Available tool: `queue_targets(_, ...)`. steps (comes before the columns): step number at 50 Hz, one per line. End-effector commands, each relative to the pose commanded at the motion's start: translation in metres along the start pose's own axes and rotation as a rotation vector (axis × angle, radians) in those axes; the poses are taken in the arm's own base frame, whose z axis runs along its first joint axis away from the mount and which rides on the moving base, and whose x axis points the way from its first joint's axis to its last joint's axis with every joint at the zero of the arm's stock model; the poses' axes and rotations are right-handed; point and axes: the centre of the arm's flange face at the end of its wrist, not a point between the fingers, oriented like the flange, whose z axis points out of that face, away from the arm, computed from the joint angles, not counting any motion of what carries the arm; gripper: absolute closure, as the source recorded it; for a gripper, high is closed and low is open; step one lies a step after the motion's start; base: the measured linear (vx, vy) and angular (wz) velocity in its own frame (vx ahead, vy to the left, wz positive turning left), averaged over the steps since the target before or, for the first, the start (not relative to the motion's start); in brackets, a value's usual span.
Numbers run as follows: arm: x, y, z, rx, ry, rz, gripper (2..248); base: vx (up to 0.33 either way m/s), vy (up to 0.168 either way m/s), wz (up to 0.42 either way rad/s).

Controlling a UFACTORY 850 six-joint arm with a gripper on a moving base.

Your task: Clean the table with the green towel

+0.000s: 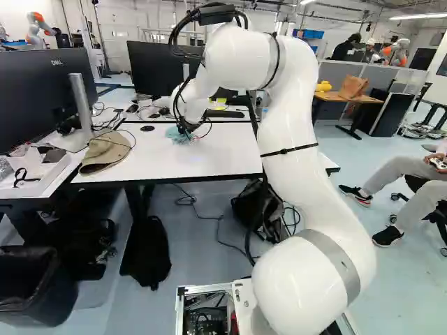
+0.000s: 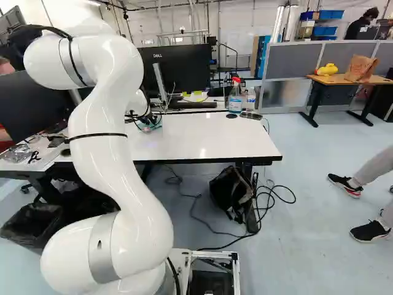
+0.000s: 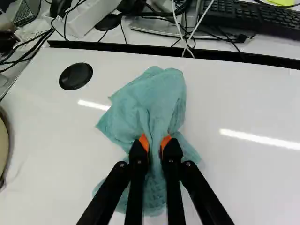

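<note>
On the white table (image 1: 230,153), my gripper (image 1: 184,128) pinches one green towel (image 3: 157,101), jaws narrowly parted; one cap (image 1: 106,153) lies nearby.

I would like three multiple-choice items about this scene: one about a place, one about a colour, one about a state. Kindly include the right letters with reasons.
1. Where does the spray bottle stand?
A) Under the table
B) Beside another bottle
C) On a keyboard

2. Which colour are the pads of the tool?
A) Blue
B) White
C) Orange

3. What is the state of the towel?
A) Bunched in the tool
B) Folded beside the tool
C) Hanging from a monitor

1: B, the right base view shows both bottles together.
2: C, orange shows at both fingertips.
3: A, the pads press the gathered cloth from two sides.
</note>
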Motion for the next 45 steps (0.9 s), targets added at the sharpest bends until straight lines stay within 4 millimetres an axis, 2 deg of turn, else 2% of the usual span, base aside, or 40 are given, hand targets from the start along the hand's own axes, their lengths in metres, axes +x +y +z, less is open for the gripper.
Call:
queue_targets(12, 0.005, 0.019, 0.003, -0.019, 0.006, 0.021, 203, 0.0, 0.0, 0.0)
queue_targets(45, 0.035, 0.067, 0.035, -0.06, 0.056, 0.068, 203, 0.0, 0.0, 0.0)
